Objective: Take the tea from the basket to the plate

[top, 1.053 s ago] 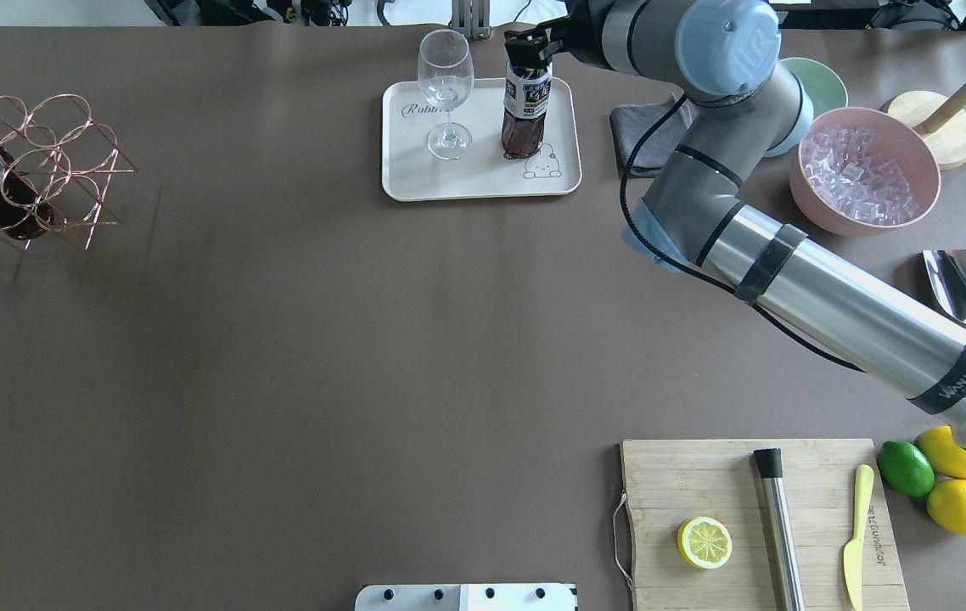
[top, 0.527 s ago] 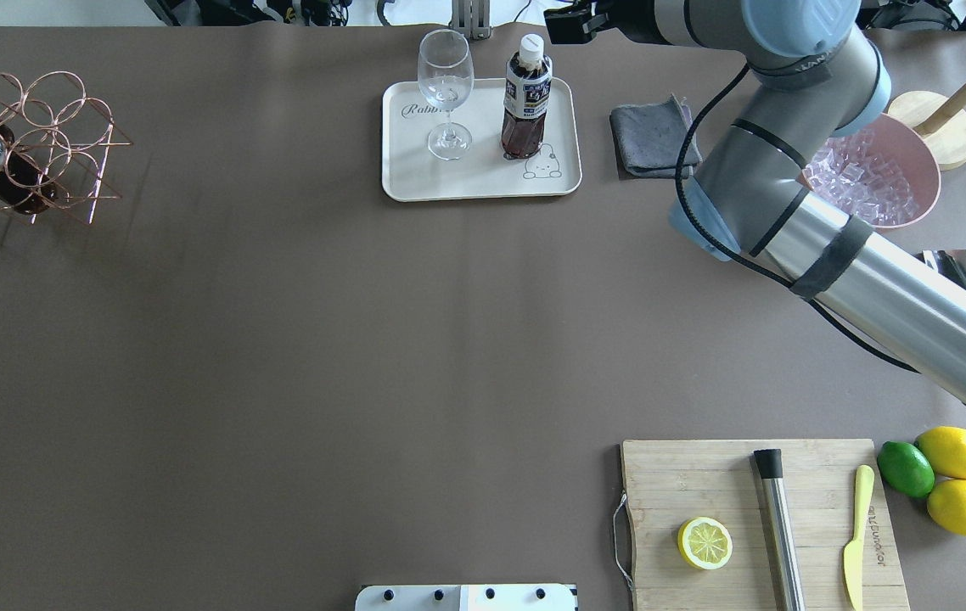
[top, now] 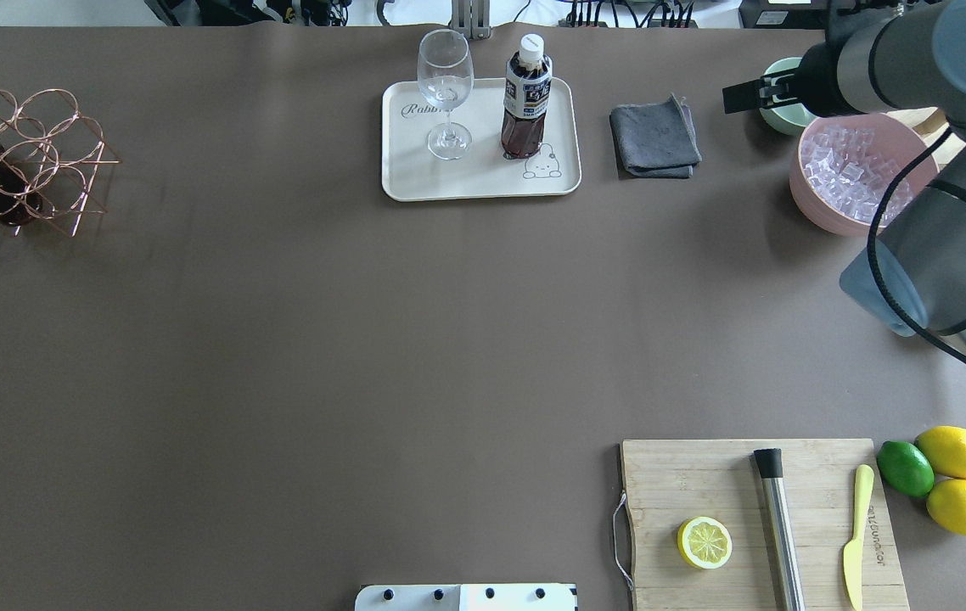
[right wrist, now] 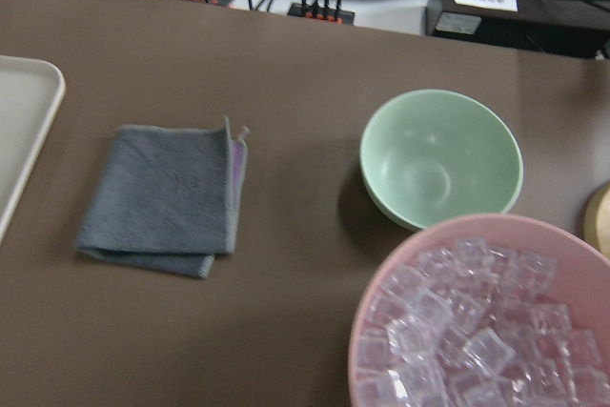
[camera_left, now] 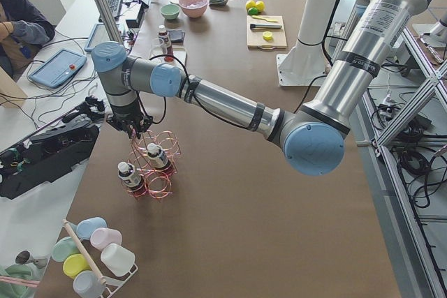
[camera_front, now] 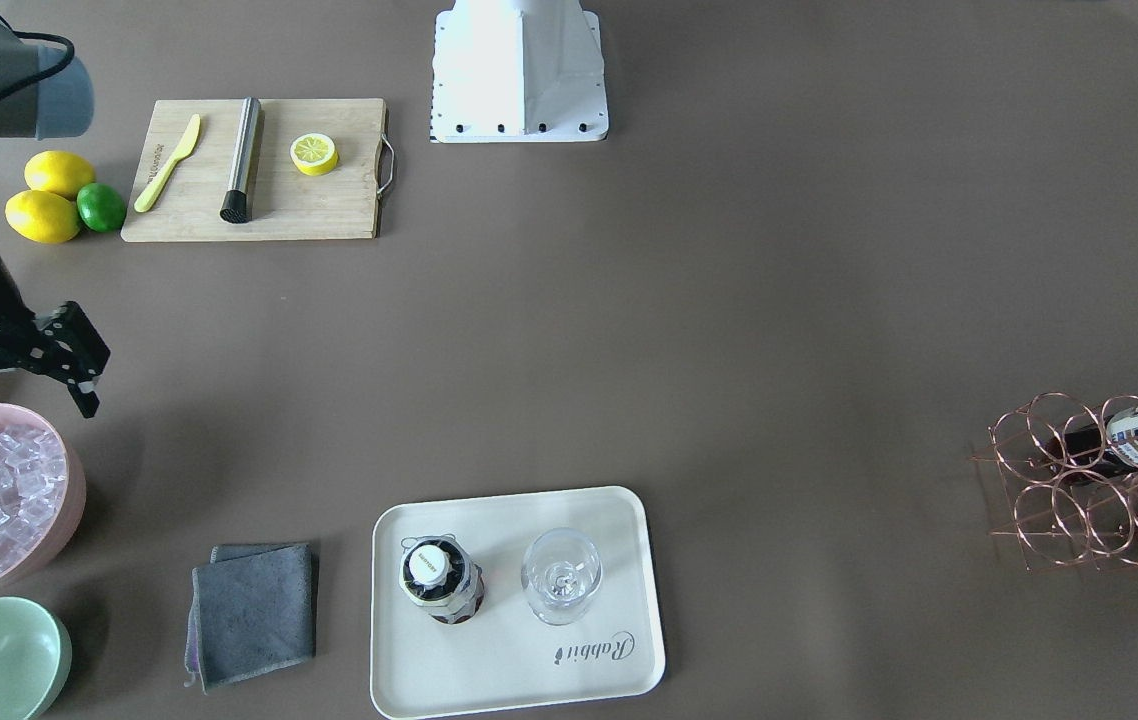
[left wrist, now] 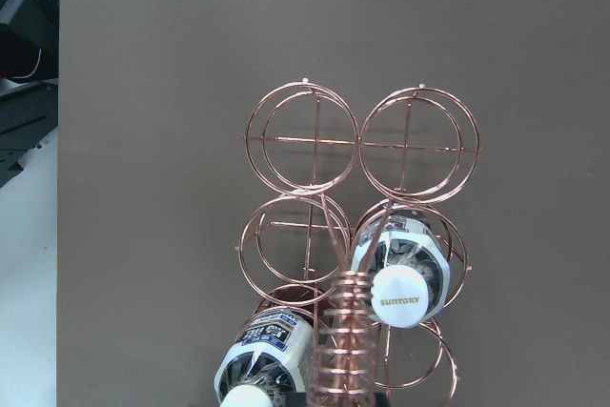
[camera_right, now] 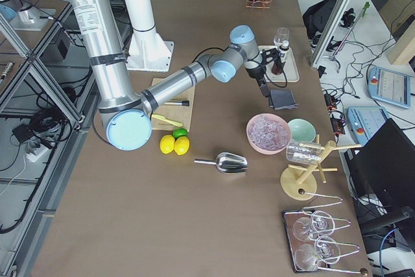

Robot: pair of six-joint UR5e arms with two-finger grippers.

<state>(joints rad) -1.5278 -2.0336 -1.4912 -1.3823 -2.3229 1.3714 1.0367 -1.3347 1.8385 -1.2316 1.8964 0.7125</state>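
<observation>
Currently the cream rectangular tray (top: pixel 483 174) carries the small plastic bottle of dark red-brown tea (top: pixel 525 110), upright, beside a clear wine glass (top: pixel 446 81). The copper wire basket (top: pixel 33 161) holds two blue-and-white-labelled bottles (left wrist: pixel 398 278). The pink round bowl (top: pixel 818 212) holds ice cubes (top: pixel 852 174). My right gripper (camera_front: pixel 27 415) moves high above the table near that bowl, fingers apart, empty. My left gripper (camera_left: pixel 133 125) is over the basket, closed on its handle.
</observation>
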